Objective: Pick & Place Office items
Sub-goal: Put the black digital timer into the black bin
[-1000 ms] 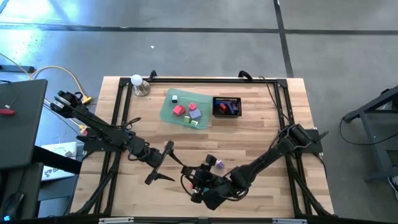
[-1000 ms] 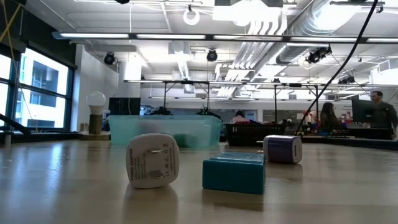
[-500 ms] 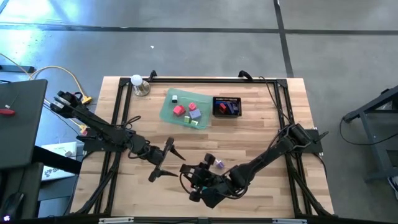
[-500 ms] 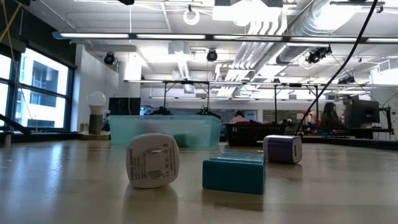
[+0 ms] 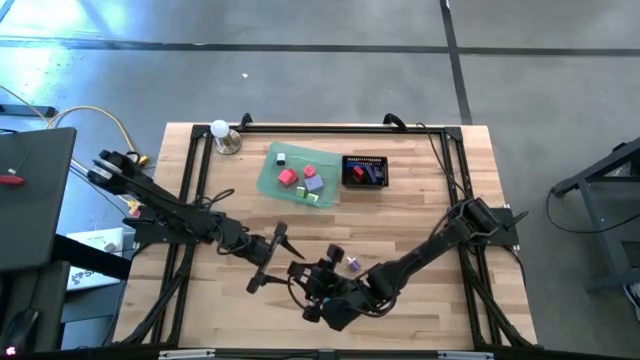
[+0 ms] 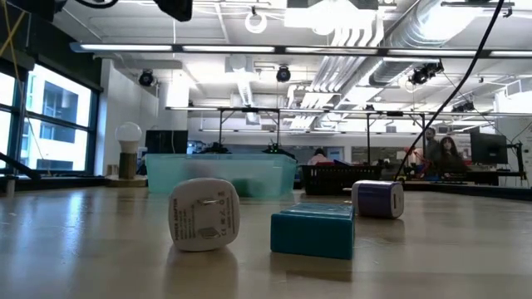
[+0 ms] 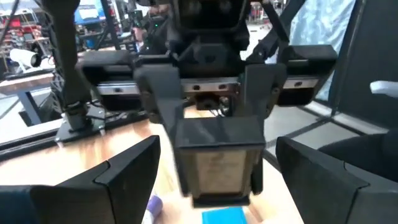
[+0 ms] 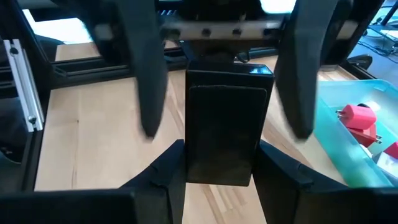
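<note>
The right end effector (image 8: 217, 158) gripped a black rectangular block (image 8: 222, 127), long axis upright, above the wooden tabletop (image 5: 420, 215). The left end effector (image 5: 272, 257), spread wide and empty, faced it from just beside, ready to receive.

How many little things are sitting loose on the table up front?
3: white plug left, teal block middle, purple-and-white cube right. Others may be hidden.

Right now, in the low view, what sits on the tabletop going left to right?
Lamp with round bulb → white plug-like block → teal block → purple-and-white block. The translucent tray and black basket stand behind them.
</note>
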